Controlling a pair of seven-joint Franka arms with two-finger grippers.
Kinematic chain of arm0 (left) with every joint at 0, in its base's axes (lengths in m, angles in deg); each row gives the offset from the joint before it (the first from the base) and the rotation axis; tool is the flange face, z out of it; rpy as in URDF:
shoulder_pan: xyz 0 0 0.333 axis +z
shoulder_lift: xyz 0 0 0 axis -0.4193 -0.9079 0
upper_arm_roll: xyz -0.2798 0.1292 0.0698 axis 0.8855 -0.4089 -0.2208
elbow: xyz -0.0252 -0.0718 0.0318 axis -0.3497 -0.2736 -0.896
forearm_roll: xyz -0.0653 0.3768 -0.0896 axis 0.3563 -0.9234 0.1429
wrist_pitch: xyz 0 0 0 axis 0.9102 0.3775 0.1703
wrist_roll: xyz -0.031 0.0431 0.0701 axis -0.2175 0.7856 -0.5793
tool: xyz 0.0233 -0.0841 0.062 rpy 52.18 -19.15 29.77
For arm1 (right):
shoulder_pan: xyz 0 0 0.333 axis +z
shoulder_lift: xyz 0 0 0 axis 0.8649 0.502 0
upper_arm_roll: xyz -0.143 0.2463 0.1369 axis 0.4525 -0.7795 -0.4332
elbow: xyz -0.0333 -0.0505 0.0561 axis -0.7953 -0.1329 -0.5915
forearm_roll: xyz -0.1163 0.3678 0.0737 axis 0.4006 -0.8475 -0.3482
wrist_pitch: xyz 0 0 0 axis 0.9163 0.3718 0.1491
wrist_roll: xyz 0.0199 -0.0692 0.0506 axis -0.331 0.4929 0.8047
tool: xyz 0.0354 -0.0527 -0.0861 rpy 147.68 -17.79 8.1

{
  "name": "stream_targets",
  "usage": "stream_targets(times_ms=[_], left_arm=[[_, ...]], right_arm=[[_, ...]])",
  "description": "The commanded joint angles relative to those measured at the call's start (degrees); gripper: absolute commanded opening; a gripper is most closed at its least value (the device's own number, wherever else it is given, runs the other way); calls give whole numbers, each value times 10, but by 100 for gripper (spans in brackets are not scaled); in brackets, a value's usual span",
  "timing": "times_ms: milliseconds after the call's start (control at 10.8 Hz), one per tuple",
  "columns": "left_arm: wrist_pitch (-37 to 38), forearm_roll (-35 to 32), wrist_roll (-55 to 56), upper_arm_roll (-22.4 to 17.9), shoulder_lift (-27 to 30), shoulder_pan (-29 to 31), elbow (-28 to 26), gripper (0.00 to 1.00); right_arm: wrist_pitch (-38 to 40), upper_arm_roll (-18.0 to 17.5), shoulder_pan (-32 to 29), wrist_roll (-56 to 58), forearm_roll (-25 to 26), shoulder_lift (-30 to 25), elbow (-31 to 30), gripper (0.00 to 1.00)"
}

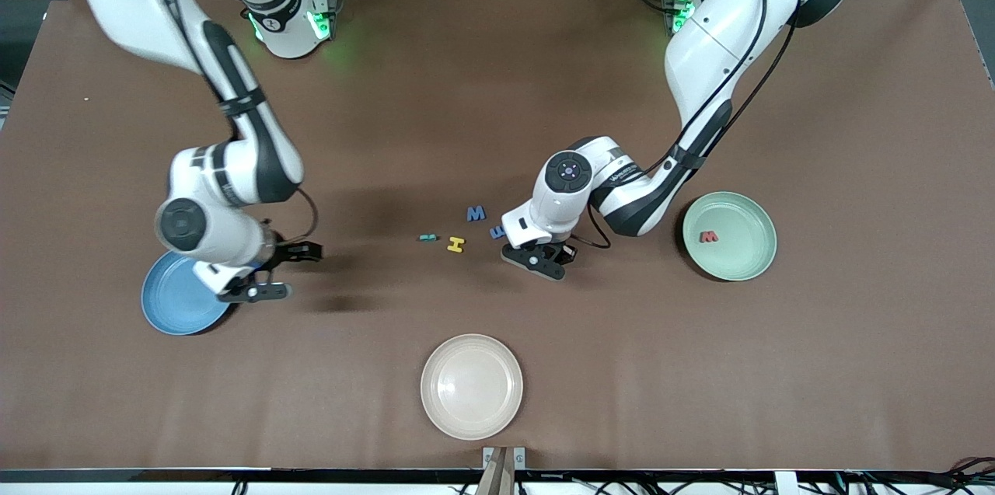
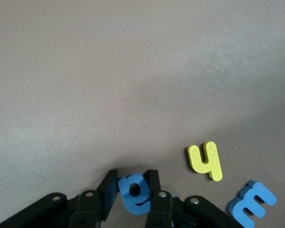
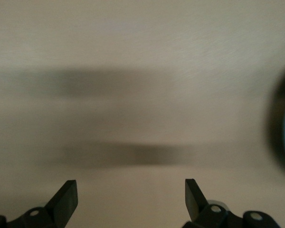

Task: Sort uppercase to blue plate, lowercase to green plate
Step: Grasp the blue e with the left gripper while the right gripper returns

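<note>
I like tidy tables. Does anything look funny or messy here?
Nothing stands out: the red w lies in the green plate, where lowercase belongs, and nothing is spilled or broken.

Three plates, six foam letters, two arms.

Left fingers pinched, right fingers spread.

A cream-white plate is sitting empty on the brown surface, lying between the two grippers and nearer the front camera than either.
</note>
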Motion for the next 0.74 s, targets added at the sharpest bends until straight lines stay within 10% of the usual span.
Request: stream_targets(times_ms=[0,651], left_arm=[[-3,-20,1,-10,-5,-6,2,22],[46,-26,-71,-9,33,45,-4,0]], right_arm=[[4,3,71,-185,1,-9,-1,100],[-10,3,134,-388,-2,28,33,100]])
